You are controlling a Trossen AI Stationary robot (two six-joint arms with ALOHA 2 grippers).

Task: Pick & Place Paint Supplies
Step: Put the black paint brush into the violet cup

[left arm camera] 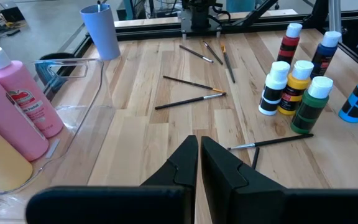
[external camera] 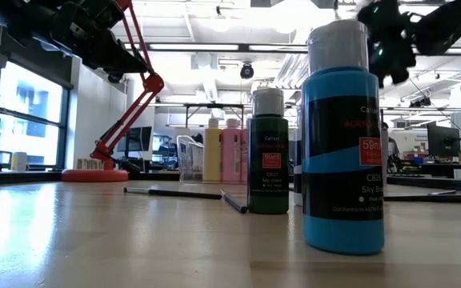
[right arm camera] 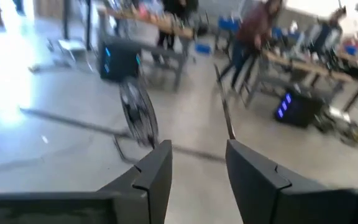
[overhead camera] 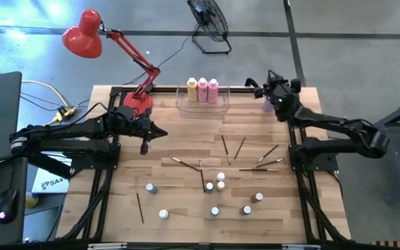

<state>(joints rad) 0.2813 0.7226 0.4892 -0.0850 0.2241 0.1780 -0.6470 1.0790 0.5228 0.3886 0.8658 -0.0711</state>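
Note:
Three tall bottles (overhead camera: 202,90), one yellow-orange and two pink, stand in the clear bin (overhead camera: 186,107) at the table's far edge; they show close up (left arm camera: 17,99) in the left wrist view. Several tiny white-capped bottles (overhead camera: 220,182) stand mid-table, and a blue one (external camera: 342,136) is close in the low view. Thin paintbrushes (overhead camera: 226,149) lie flat on the wood. My left gripper (overhead camera: 164,132) (left arm camera: 199,146) is shut, empty, and hovers left of the brushes. My right gripper (overhead camera: 255,85) (right arm camera: 197,155) is open and raised near the far edge beside the lilac cup (overhead camera: 267,105).
A red desk lamp (overhead camera: 139,101) stands on the far left of the table, its head beyond the edge. The lilac cup (left arm camera: 101,28) has something thin sticking out of its top. A floor fan (overhead camera: 210,24) stands behind the table, and people stand in the room beyond.

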